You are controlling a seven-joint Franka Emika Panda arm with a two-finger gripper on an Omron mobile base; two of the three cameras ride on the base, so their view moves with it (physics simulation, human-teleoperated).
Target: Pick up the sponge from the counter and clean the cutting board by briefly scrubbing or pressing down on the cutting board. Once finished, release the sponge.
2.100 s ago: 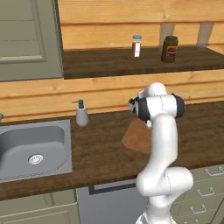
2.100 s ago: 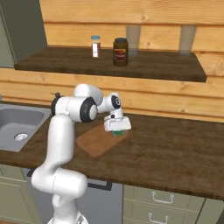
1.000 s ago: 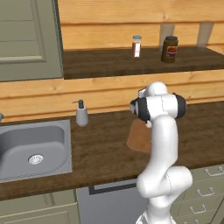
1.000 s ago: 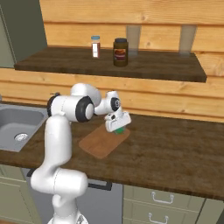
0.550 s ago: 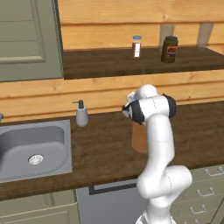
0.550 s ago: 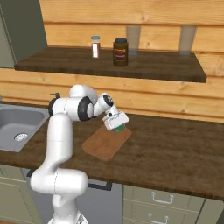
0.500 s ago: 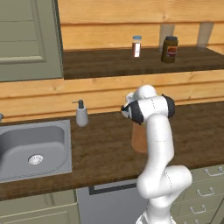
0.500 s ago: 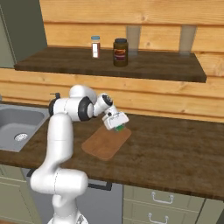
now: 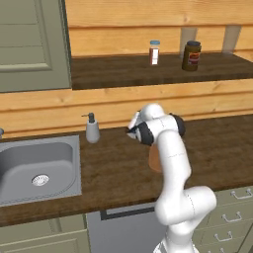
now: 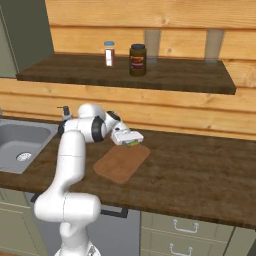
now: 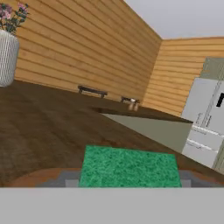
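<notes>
The green sponge (image 10: 133, 144) sits between the fingers of my gripper (image 10: 131, 141), which is shut on it. The hand lies nearly level and points to the right, at the far edge of the cutting board (image 10: 121, 163) on the dark counter (image 10: 200, 175). In the hand view the sponge's green face (image 11: 129, 166) spreads across the bottom, with the board's rim (image 11: 30, 178) just under it. Whether the sponge touches the board is unclear. In the left base view my own arm covers the hand, and a sliver of the board (image 9: 154, 160) shows beside it.
A steel sink (image 9: 34, 168) is set into the counter at the left, with a soap dispenser (image 9: 92, 129) to the right of it. On the higher shelf stand a shaker (image 10: 109, 54) and a dark jar (image 10: 137, 60). A white vase (image 11: 6, 57) stands far along the counter.
The hand has tipped from pointing down to nearly level and drawn left and back along the board's far edge, carrying the sponge with it.
</notes>
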